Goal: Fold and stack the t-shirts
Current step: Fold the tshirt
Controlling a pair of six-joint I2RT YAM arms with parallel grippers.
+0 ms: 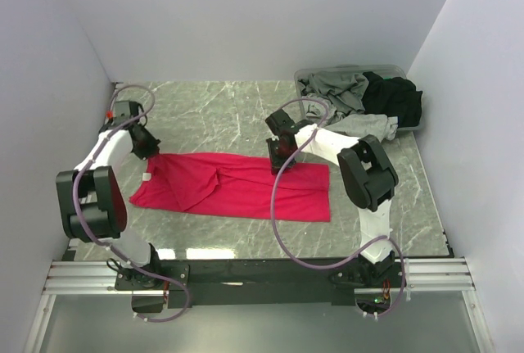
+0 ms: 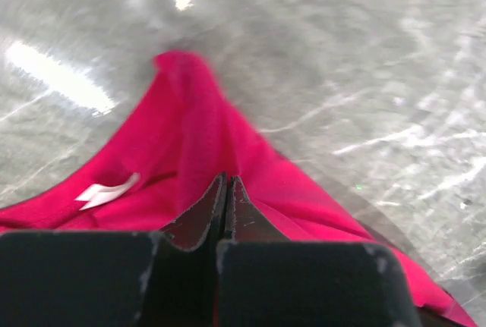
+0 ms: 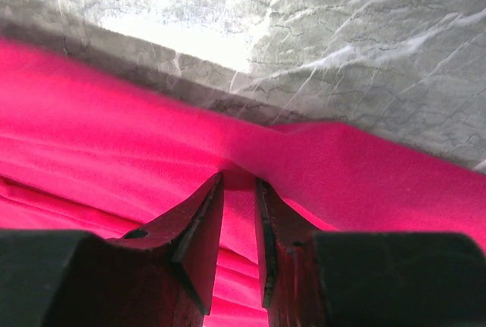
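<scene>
A bright pinkish-red t-shirt [image 1: 237, 185] lies on the marble table as a long folded band. My left gripper [image 1: 150, 152] sits at the band's far left corner. In the left wrist view its jaws [image 2: 226, 179] are pressed together with the red cloth [image 2: 197, 130] drawn up to their tips. My right gripper [image 1: 281, 163] is on the band's far edge, right of the middle. There the jaws [image 3: 239, 183] stand a little apart with the red cloth [image 3: 114, 152] lying loose beneath them. Grey t-shirts [image 1: 336, 87] and a black t-shirt [image 1: 397, 95] are heaped at the back right.
The heap fills a grey plastic tub [image 1: 393, 68] in the far right corner and spills over its front rim. A white neck label [image 2: 106, 190] shows near the left gripper. White walls close in the table on three sides.
</scene>
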